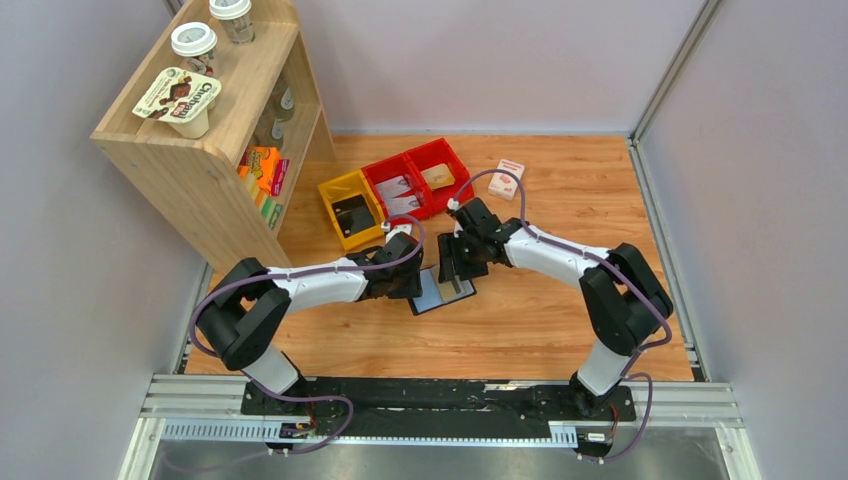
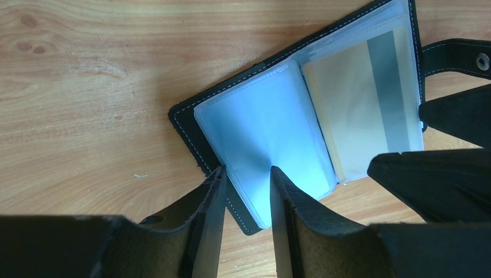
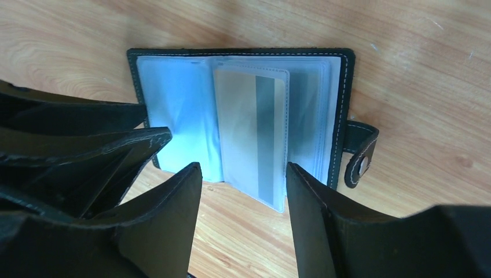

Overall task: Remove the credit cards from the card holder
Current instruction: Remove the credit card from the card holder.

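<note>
- lying flat and open on the wooden table (image 1: 540,320), the card holder (image 1: 438,292) sits mid-table between the two arms, black stitched cover down and bluish clear sleeves (image 2: 260,127) facing up.
- the left gripper (image 2: 246,171) is down at the near edge of the holder's left leaf. its fingers (image 2: 284,214) stand a narrow gap apart, one tip at the cover's stitched rim and the other on a sleeve. nothing looks pinched between them, and i can't tell whether the tips press or only touch.
- the right gripper (image 3: 243,168) hangs over the right leaf, spread wide and holding nothing. one loose sleeve reaches into the gap, its edge right at the right finger's tip.
- a credit card (image 2: 347,110), golden-beige with a grey stripe, sits tucked in a sleeve on the right leaf, its edges inside the plastic.
- the closing tab (image 3: 362,156) juts past the holder's right edge, unfastened, resting on the wood.
- the two grippers crowd close side by side above the holder, with little room between them.
- bare wood lies open on the near side of the holder and off to the right.
- behind the holder a yellow bin (image 1: 350,210) and two red bins (image 1: 398,185) stand near. a white-and-red small box (image 1: 507,178) sits beyond the right gripper, and a wooden shelf (image 1: 215,130) is well apart at far left.
</note>
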Robot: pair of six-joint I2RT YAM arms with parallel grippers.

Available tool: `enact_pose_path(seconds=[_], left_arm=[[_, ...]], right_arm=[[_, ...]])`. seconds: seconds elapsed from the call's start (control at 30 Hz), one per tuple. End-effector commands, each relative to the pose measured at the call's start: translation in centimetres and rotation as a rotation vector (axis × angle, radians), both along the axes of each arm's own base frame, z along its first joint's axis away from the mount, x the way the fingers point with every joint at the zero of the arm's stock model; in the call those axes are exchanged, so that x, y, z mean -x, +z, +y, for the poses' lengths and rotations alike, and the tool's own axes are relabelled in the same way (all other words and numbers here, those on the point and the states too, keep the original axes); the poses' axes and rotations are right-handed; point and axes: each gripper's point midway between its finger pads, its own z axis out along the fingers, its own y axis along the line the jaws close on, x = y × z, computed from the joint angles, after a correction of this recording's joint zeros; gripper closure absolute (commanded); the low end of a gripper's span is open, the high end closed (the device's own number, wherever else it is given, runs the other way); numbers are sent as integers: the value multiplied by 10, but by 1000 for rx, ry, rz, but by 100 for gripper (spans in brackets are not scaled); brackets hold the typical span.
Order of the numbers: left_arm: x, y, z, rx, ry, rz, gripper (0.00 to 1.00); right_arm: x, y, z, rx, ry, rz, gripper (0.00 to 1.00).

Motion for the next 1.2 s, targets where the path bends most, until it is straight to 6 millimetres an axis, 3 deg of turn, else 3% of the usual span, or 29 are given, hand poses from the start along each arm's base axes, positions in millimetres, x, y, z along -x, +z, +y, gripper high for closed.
enact_pose_path(seconds=[0.0,0.27,0.63,1.03,1.17], left_arm=[[2,-3,-6,22,2,11,59],[2,-3,-4,21,7,12,59],[3,-3,-2,24,16,7,59],[3,-1,0,29,25,-1,59],[4,-1,1,29,32,0,59]], right_arm=[[-4,31,15,-89,35,-64,43],[2,44,25,-170,72,-65,44],[6,45,32,-212,97,-47,62],[10,38,37,-231,105,-17,65],[16,43,45,-287,146,2,57]])
